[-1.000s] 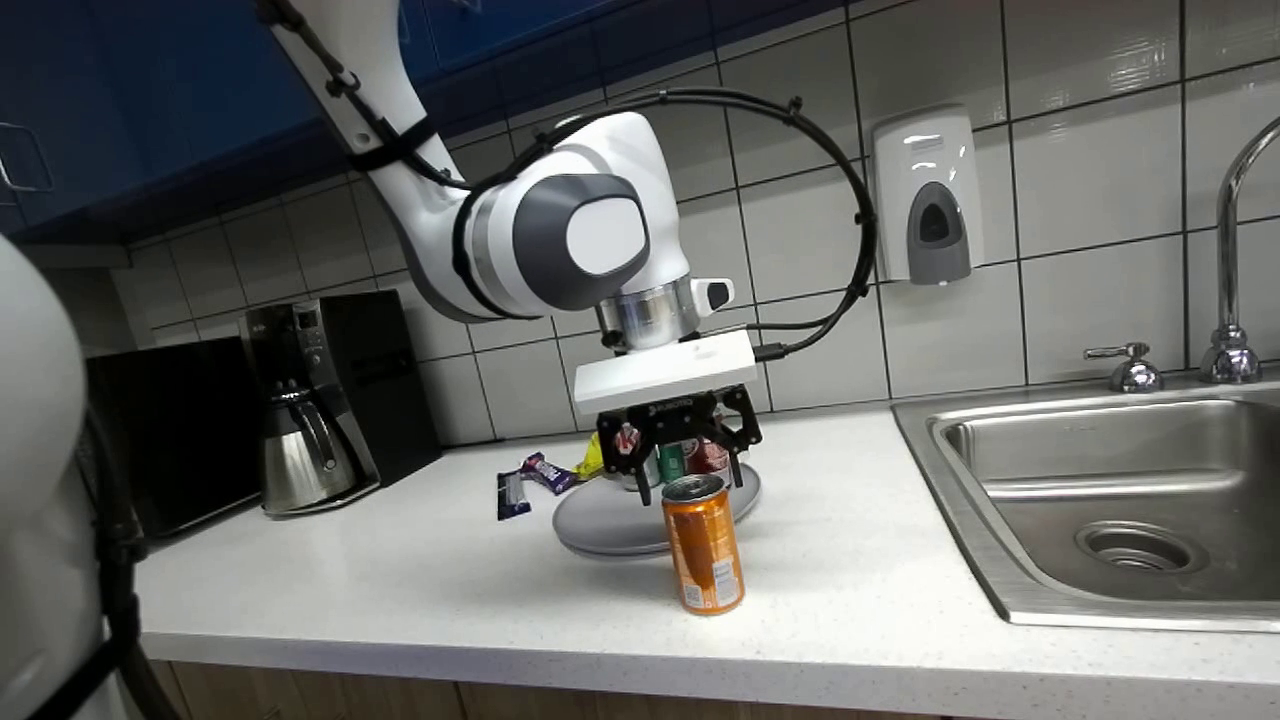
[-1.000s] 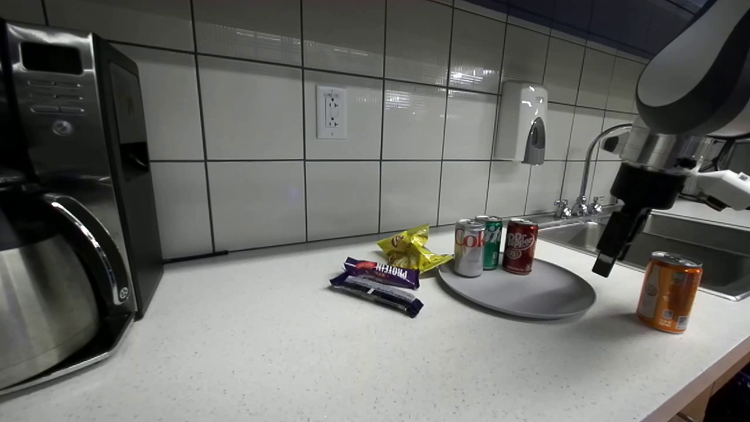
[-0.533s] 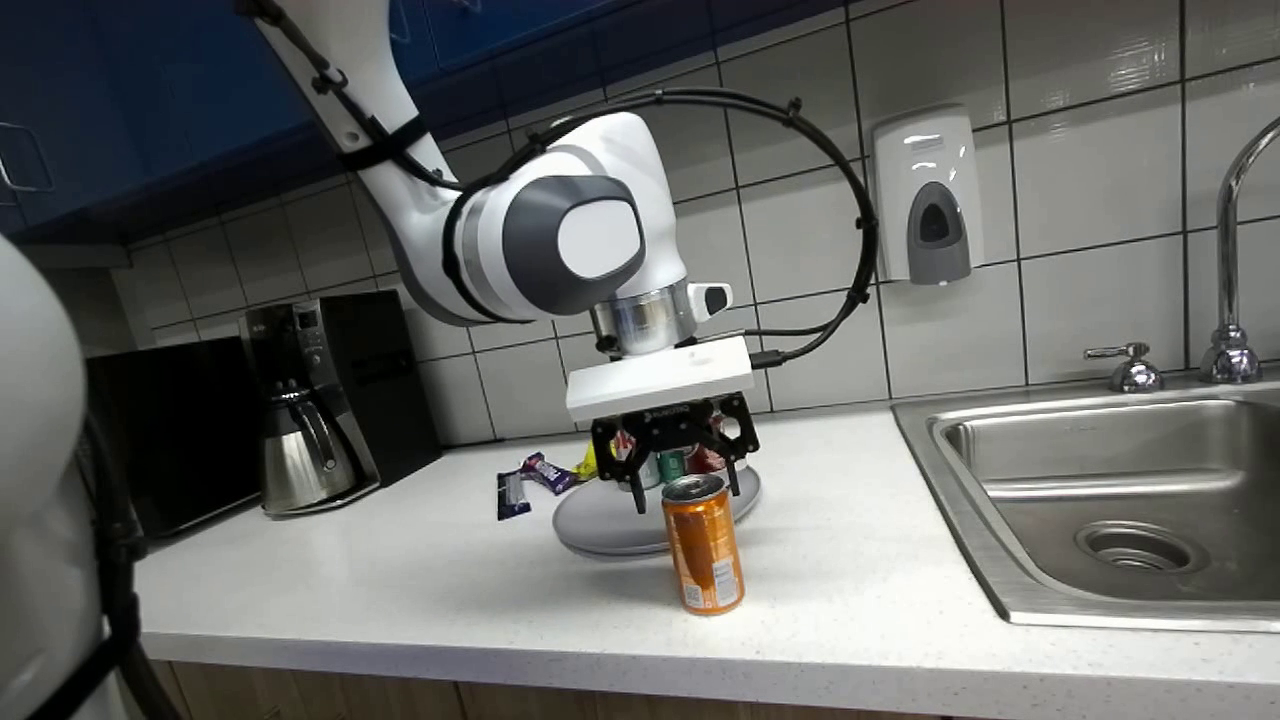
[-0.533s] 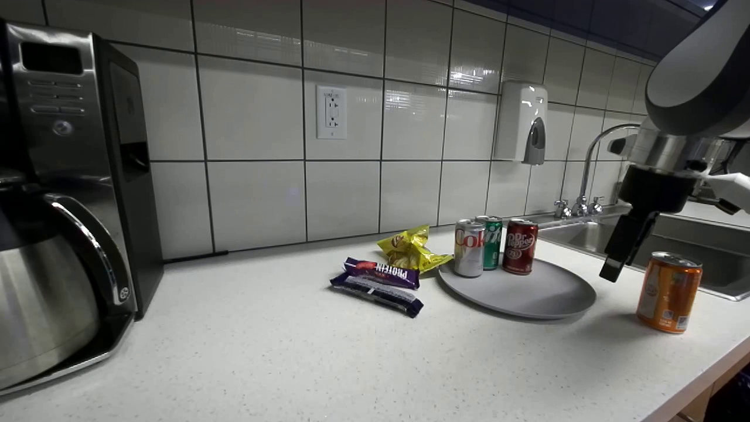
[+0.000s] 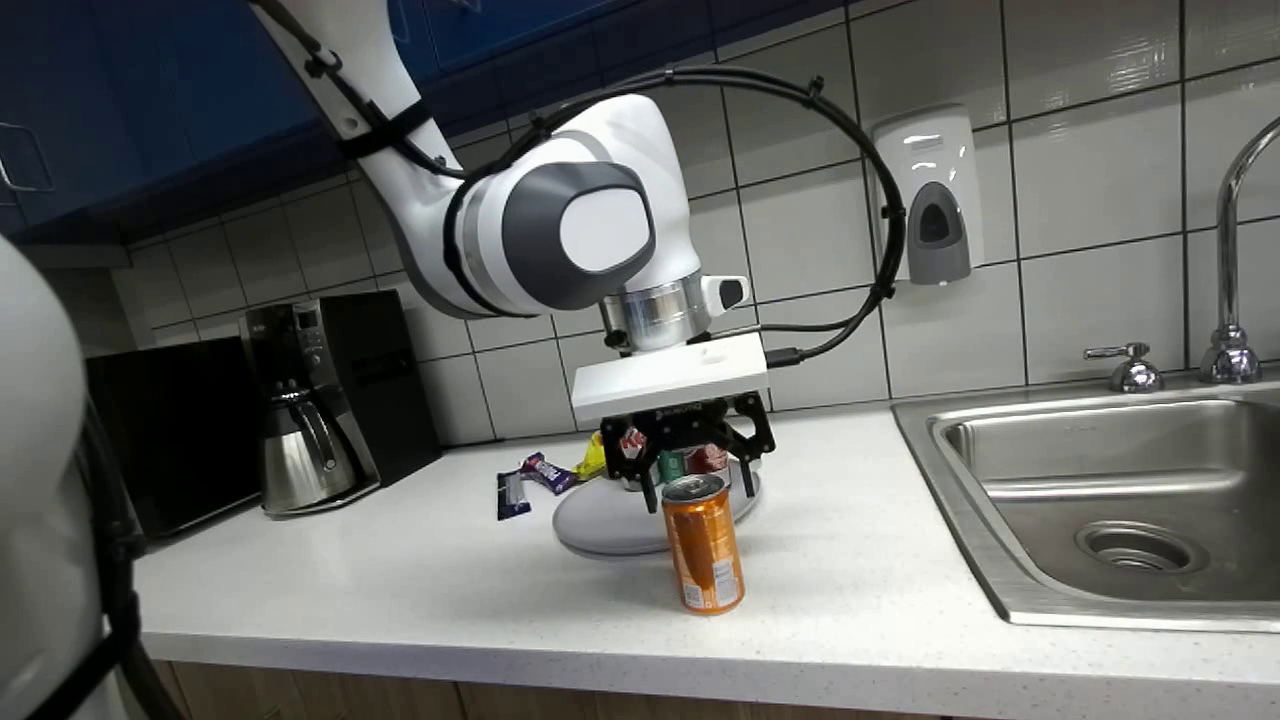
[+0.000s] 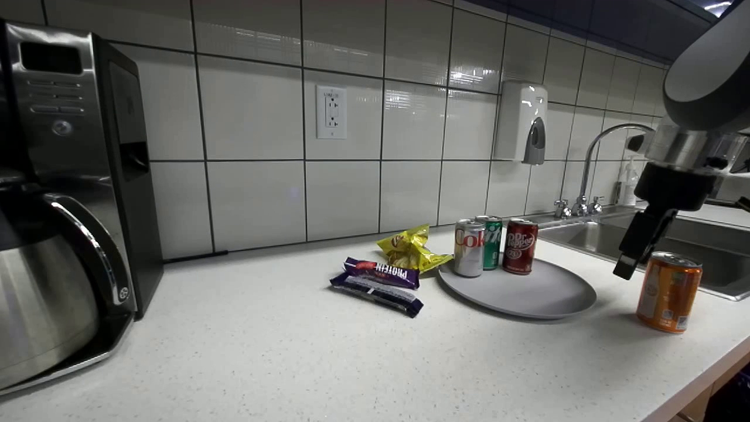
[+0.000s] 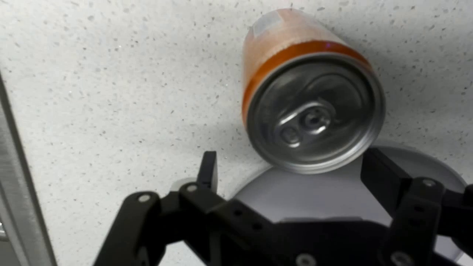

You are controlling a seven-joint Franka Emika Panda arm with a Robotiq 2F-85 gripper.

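Observation:
An orange can stands upright on the white counter, and it also shows in an exterior view. My gripper is open and empty, pointing down on the plate side of the can, fingertips near the height of its top. In the wrist view the can's silver top lies just ahead of the space between the fingertips, nearer the right finger; whether that finger touches it I cannot tell. Behind the can is a grey plate bearing a Coke can, a green can and a Dr Pepper can.
A yellow bag, a purple protein bar and a dark bar lie beside the plate. A coffee maker stands far along the counter. A steel sink with a faucet is at the other end. The counter's front edge is near the can.
My gripper has stayed close beside the orange can, with a slight sideways shift toward the sink in the last half second. The fingers stay open; the cans have not moved.

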